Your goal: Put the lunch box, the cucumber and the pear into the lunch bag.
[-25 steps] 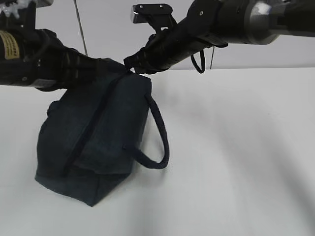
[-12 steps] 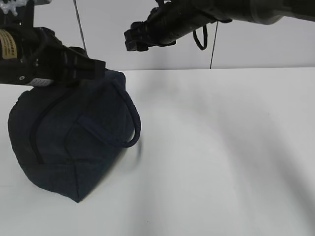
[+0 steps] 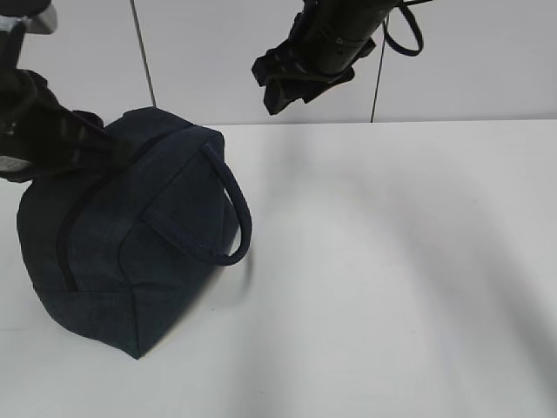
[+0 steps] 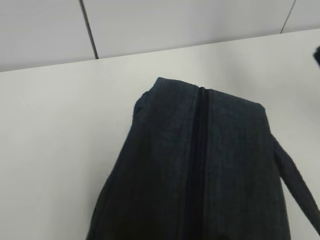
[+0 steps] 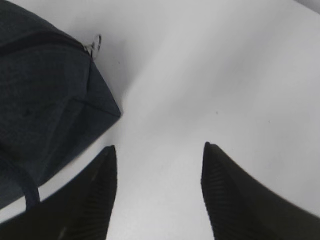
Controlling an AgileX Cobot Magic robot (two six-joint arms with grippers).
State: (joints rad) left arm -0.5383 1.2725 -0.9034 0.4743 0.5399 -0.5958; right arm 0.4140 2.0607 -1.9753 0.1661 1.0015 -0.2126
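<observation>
The dark navy lunch bag [image 3: 130,235] stands on the white table [image 3: 392,261] at the left, with its loop handle [image 3: 233,218] hanging on the right side. Its zipper [image 4: 197,150] looks closed, and the silver ring pull [image 5: 95,44] lies at one end. My left gripper [image 3: 96,148] is clear of the bag, over its upper left; its jaws are hidden. My right gripper [image 3: 283,91] is open and empty, raised above and right of the bag; it also shows in the right wrist view [image 5: 159,146]. The lunch box, cucumber and pear are out of view.
A white tiled wall [image 3: 200,52] with dark seams runs behind the table. White tabletop stretches to the right of the bag.
The bag has shifted left and turned, and its handle has moved left with it. My right gripper has lifted off the bag's top and moved up and right. My left arm has drawn back left.
</observation>
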